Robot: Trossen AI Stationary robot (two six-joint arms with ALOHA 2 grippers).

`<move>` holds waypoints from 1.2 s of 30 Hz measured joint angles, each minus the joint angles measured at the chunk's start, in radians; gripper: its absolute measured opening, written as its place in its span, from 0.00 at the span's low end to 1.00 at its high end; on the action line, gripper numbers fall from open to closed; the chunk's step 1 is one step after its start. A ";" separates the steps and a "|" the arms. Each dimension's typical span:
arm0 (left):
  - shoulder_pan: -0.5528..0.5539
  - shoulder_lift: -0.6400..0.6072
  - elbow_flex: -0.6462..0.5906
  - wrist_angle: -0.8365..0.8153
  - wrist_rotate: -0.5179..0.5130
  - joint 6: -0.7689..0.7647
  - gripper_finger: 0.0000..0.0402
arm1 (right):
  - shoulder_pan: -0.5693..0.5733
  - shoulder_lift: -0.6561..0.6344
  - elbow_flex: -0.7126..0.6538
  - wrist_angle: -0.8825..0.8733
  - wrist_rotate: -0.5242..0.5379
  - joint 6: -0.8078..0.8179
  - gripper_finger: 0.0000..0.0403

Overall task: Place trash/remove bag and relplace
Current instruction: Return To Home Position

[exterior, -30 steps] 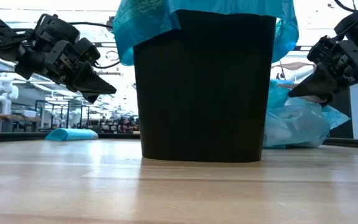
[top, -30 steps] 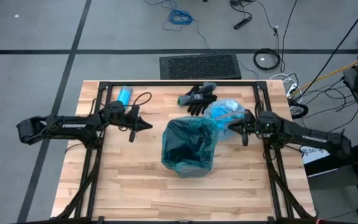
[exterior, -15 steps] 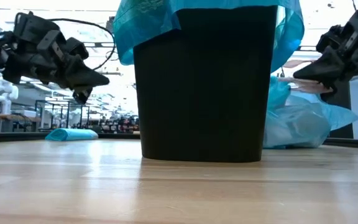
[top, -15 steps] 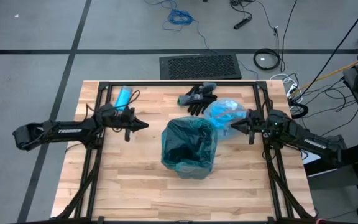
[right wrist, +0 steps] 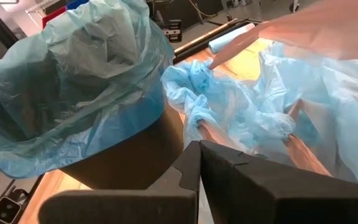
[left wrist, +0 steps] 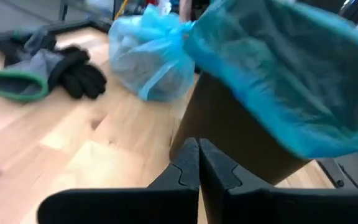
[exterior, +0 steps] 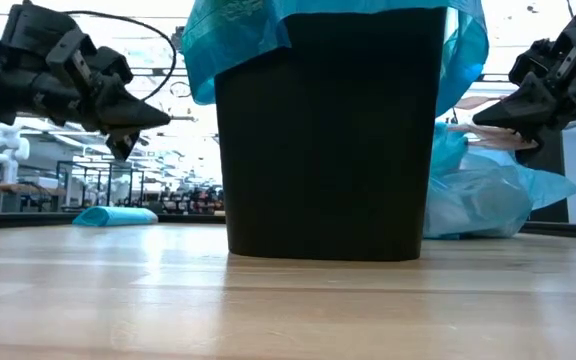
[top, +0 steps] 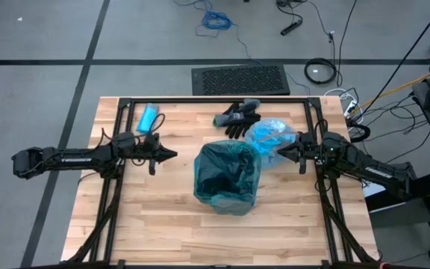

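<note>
One black bin [exterior: 328,150], one filled blue bag [top: 269,135]

table [top: 163,217]: wood planks, smooth, faint sheen
bin [exterior: 323,140]: matt black plastic
liner [top: 226,170]: thin crinkled plastic film, translucent
bag [top: 269,133] by right gripper [top: 278,153]: same film, glossier
gloves [top: 237,118]: cloth, matt
fingers [left wrist: 180,171]: matt plastic

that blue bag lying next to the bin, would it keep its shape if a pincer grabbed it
Probably floppy: the blue bag is thin crumpled film, slumped on the table. Likely light for its size, as it looks loosely filled. Pushed, it would likely deform or slide rather than roll.
</note>
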 joint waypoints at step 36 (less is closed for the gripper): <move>-0.107 -0.412 0.001 -0.277 0.040 0.128 0.00 | 0.000 0.000 0.002 0.047 -0.149 0.020 0.00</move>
